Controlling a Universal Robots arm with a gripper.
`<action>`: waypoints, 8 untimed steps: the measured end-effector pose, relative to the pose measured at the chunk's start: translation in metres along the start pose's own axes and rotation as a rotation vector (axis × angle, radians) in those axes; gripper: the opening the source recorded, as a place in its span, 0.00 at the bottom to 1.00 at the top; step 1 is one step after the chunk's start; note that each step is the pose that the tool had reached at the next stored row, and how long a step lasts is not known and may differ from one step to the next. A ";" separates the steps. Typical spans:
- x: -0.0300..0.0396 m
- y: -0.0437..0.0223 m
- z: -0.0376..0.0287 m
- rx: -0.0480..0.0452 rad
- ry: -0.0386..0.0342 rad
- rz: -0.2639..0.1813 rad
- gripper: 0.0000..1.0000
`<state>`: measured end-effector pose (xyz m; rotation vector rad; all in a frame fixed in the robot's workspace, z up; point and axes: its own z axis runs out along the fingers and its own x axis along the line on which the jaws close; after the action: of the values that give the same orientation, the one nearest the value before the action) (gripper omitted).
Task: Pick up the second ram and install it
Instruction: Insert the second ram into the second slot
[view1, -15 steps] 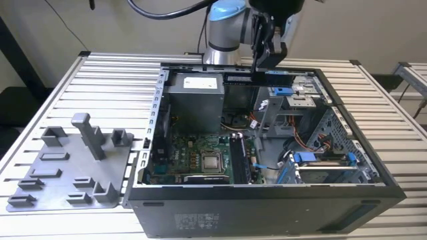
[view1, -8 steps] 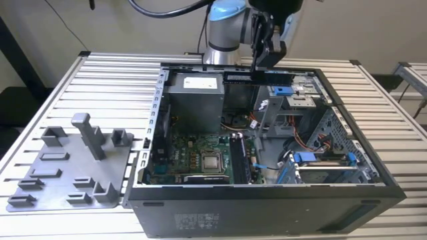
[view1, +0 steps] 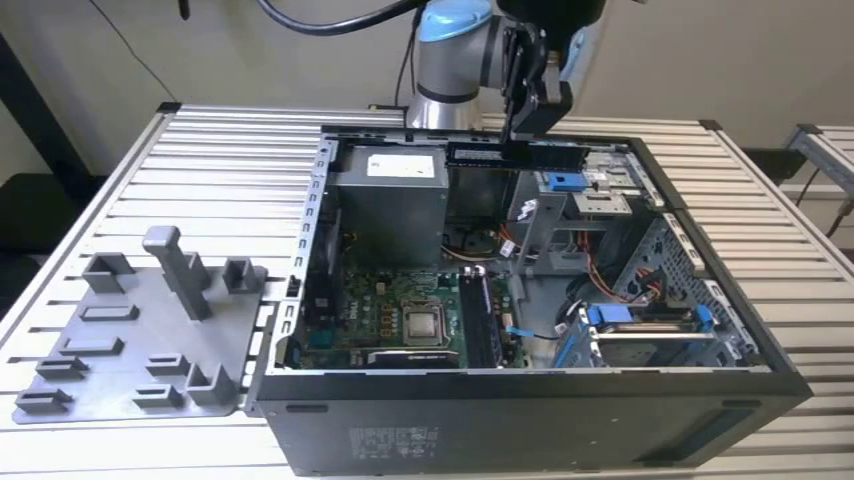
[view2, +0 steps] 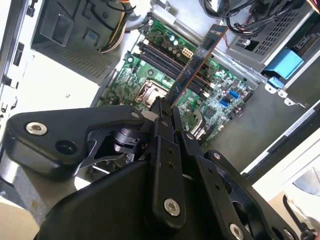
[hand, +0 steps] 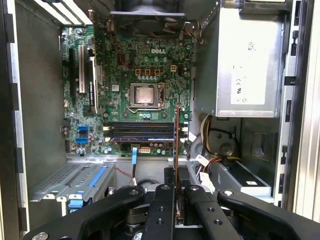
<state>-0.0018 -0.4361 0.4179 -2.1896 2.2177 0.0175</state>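
Note:
In the exterior view my gripper hangs over the back of the open computer case, shut on the second ram. This slim dark board lies level just above the case rim. The second wrist view has the ram sticking out from the gripper over the green motherboard. Edge-on in the first wrist view, the ram runs from the gripper across the memory slots. A dark stick appears to sit in one of these slots. The ram is well above the board.
A grey power supply fills the case's rear corner at the exterior view's left. Drive cages with blue latches and loose cables stand at the right. The processor socket lies beside the slots. A grey parts fixture rests on the slatted table outside the case.

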 end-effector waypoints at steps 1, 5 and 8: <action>0.0000 0.0000 0.0000 0.0000 0.0000 0.000 0.14; -0.0002 0.0000 0.0000 0.0000 0.0000 0.000 0.14; -0.0002 0.0000 0.0000 0.0000 0.0000 0.003 0.14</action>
<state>-0.0019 -0.4359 0.4179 -2.1866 2.2206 0.0175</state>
